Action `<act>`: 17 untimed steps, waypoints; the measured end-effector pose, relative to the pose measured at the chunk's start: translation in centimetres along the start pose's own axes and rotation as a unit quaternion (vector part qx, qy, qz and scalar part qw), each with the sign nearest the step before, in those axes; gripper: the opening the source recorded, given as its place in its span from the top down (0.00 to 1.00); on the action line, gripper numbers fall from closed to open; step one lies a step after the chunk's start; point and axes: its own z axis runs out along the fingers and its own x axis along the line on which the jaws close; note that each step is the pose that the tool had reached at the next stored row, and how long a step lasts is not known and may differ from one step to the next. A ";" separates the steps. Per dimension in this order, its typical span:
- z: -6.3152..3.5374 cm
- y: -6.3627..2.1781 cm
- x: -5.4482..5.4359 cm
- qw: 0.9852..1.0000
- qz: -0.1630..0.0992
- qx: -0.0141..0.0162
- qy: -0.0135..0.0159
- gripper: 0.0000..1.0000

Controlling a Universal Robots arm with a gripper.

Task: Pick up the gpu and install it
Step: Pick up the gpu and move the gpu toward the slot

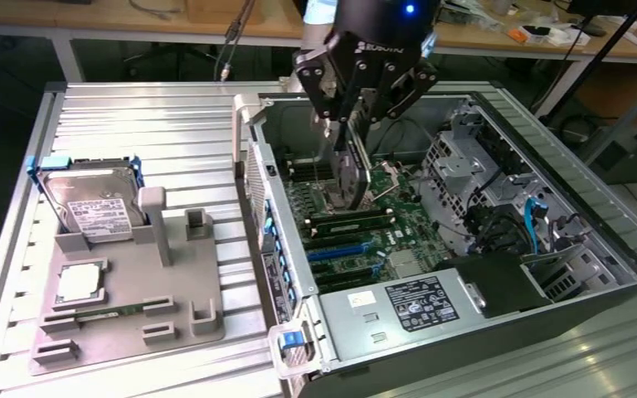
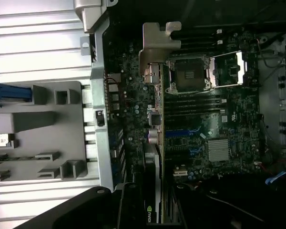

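Gripper [image 1: 347, 137] clamped on gpu [image 1: 348, 178], dark card edge-on (silver bracket [image 2: 157, 45]), over motherboard [image 1: 407, 224]

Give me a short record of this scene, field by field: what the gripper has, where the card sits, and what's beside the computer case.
gripper: gripper shut on the gpu
gpu pose: on edge, over the motherboard inside the open case
seated in slot: cannot tell
hard drive: hard drive standing in the grey fixture, to the exterior view's left of the case
power supply: power supply, labelled, at the case's near end in the exterior view
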 end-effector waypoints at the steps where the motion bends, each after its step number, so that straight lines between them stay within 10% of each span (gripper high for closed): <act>1: 0.03 0.06 -0.5 1.000 0.000 0.000 0.000 0.73; 17: 0.50 0.82 -8.3 1.000 0.000 0.000 0.000 0.73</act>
